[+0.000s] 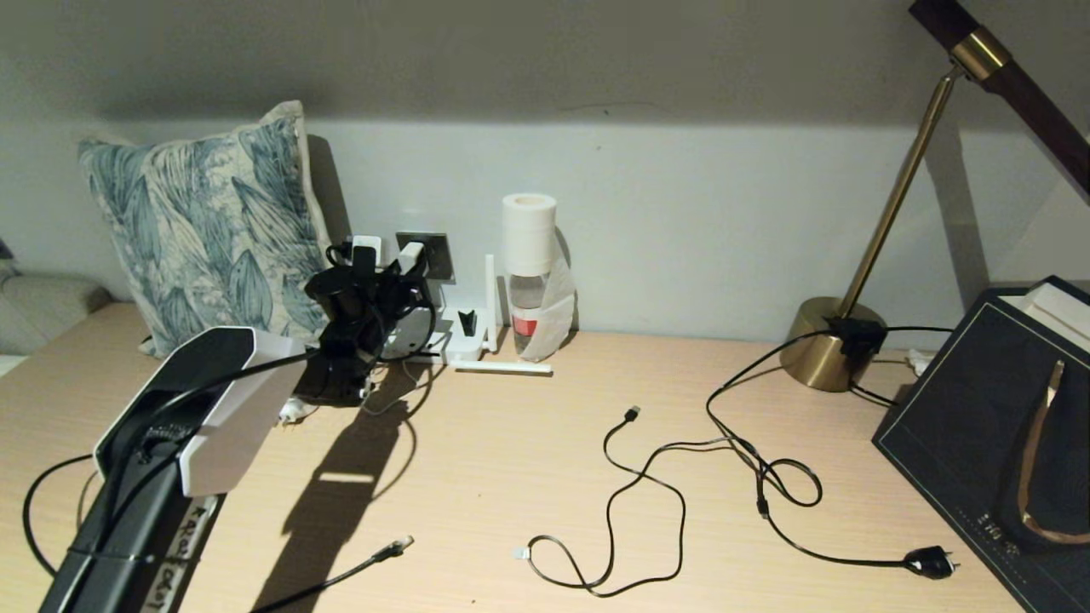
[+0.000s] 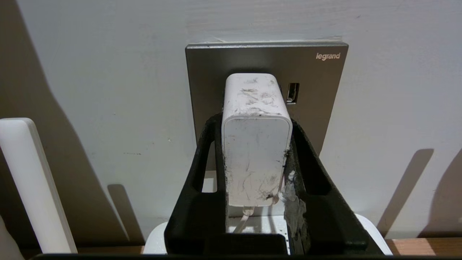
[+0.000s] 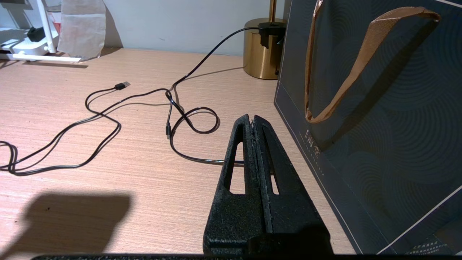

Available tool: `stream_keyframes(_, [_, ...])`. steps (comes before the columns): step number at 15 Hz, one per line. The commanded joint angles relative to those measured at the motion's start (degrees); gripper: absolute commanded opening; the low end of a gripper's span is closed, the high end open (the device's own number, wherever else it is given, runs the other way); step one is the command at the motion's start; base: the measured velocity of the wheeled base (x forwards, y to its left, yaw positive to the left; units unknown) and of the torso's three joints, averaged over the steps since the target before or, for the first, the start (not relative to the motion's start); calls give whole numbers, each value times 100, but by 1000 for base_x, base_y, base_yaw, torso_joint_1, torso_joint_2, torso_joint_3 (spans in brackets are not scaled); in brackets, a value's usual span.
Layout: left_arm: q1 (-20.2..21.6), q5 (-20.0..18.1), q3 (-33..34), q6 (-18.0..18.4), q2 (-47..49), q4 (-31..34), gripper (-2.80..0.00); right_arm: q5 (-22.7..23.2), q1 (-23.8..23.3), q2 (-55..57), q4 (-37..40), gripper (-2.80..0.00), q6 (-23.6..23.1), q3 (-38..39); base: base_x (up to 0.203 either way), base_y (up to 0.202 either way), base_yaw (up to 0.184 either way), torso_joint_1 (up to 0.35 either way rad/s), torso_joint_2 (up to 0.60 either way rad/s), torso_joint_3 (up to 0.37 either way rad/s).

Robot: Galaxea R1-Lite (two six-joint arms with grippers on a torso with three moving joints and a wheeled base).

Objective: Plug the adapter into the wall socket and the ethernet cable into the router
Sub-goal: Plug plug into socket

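My left gripper (image 2: pixel 256 121) is shut on the adapter (image 2: pixel 257 151), a scuffed white box with a thin white cord hanging below it. The adapter's far end sits against the grey wall socket (image 2: pixel 317 104); its prongs are hidden. In the head view the adapter (image 1: pixel 411 255) and socket (image 1: pixel 436 254) are at the wall, beside the pillow. The white router (image 1: pixel 467 340) lies just below, one antenna upright and one flat. The ethernet cable (image 1: pixel 375 562) lies loose near the table's front edge, its clear connector (image 1: pixel 396 545) free. My right gripper (image 3: pixel 252 119) hovers shut and empty by a dark bag.
A black USB cable (image 1: pixel 647 477) and the lamp's cord with its black plug (image 1: pixel 932 562) sprawl across the middle. A brass lamp (image 1: pixel 822 340), a dark paper bag (image 1: pixel 979 426), a bottle under a paper roll (image 1: pixel 528 289), a pillow (image 1: pixel 204 230) and a round whitish plug (image 1: pixel 294 413) stand around.
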Motion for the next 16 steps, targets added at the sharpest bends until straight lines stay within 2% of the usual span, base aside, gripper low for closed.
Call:
stream_keyframes(1, [-7, -5, -7, 2, 19, 31, -280, 2, 0, 7, -5, -280, -2, 202, 0, 0, 0, 0, 0, 0])
stream_keyframes(16, [-101, 13, -7, -25, 133, -259, -280, 2, 0, 7, -5, -280, -2, 202, 0, 0, 0, 0, 0, 0])
